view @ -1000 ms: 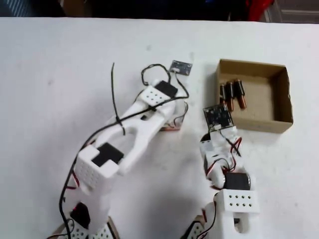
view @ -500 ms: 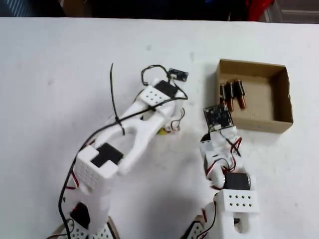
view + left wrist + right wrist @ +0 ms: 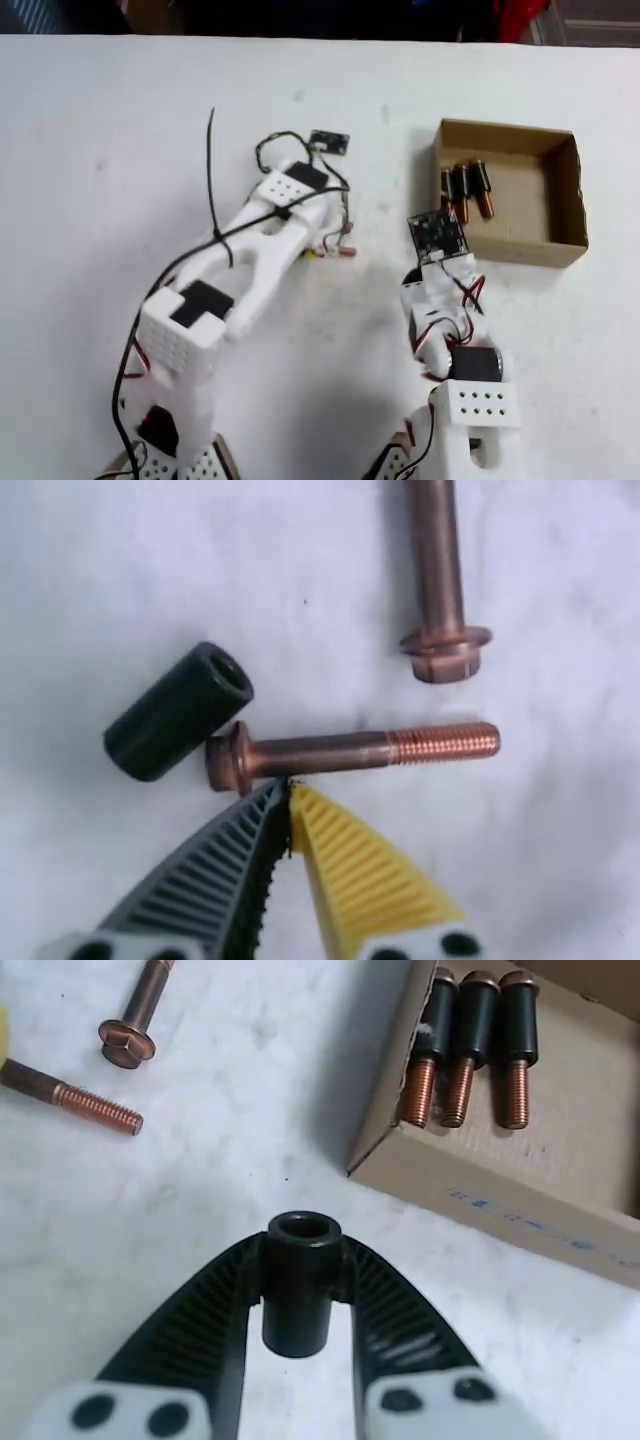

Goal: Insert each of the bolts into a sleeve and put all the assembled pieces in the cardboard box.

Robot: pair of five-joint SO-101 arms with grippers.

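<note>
Left arm: mine has swung toward the left of the high view, baring a bolt [image 3: 344, 251] at centre.
Left gripper [image 3: 288, 790]: tips pinched together, empty, right at that bolt's shank, beside a loose sleeve [image 3: 178, 712].
Right gripper [image 3: 300, 1258]: clamped on an upright sleeve [image 3: 299, 1300] near the cardboard box [image 3: 505, 130].
Box: 3 assembled pieces [image 3: 465, 190], upper right.
Meaning: I judge the bolt ungrasped, so pickup comes first.

My two white printed arms
I see black servo blocks [image 3: 203, 303], red and black cables [image 3: 213, 200] and a bare circuit board [image 3: 436, 234] on left arm [image 3: 250, 250] and right arm [image 3: 450, 340]. The left claw [image 3: 288, 785] has grey and yellow ribbed fingers [image 3: 200, 880], and the right claw [image 3: 300, 1248] has black ones.
</note>
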